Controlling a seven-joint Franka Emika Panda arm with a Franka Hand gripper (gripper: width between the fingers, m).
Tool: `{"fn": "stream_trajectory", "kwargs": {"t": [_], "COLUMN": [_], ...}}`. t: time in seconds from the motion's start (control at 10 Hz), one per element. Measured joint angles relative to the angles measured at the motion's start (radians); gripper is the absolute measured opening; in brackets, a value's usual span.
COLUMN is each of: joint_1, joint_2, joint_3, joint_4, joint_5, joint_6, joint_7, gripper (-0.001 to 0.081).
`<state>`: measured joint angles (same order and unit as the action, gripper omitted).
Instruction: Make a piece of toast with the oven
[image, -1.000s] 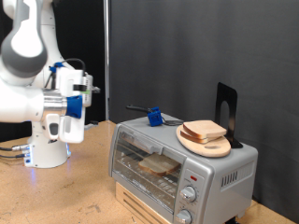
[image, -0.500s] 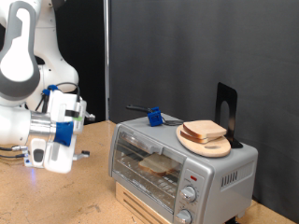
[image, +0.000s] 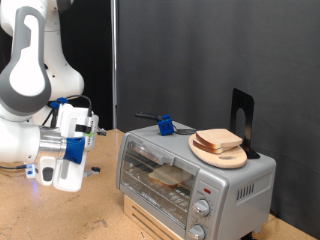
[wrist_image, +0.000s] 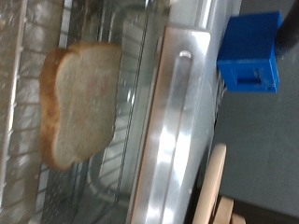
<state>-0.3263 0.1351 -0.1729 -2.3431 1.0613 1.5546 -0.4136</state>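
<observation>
The gripper (image: 92, 150) is dropping lower, fully open, facing the oven (image: 190, 170) whose door is enclosing the piece of toast (wrist_image: 82, 98).

- From my station, the oven (image: 195, 170) reads as brushed silver metal with a soft sheen; its door (image: 155, 168) is clear glossy glass.
- Facing my gripper (image: 93, 150), the slice (wrist_image: 82, 101) inside looks pale, matt and porous, crust tan, on a thin shiny wire rack (wrist_image: 23, 140).
- The door handle (wrist_image: 177, 131) is polished, reflective metal.
- The blue block (wrist_image: 249, 51) looks like smooth matt plastic.
- The plate (image: 218, 153) on top looks like pale wood.
- The table (image: 60, 210) is rough, speckled board.
</observation>
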Motion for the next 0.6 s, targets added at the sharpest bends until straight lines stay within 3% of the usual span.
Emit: {"fn": "stream_trajectory", "kwargs": {"t": [0.6], "joint_1": [0.021], "joint_2": [0.174], "joint_3": [0.077], "joint_4": [0.193], "joint_5": [0.120], "joint_6": [0.055], "joint_7": [0.028], "gripper": [0.0808]}}
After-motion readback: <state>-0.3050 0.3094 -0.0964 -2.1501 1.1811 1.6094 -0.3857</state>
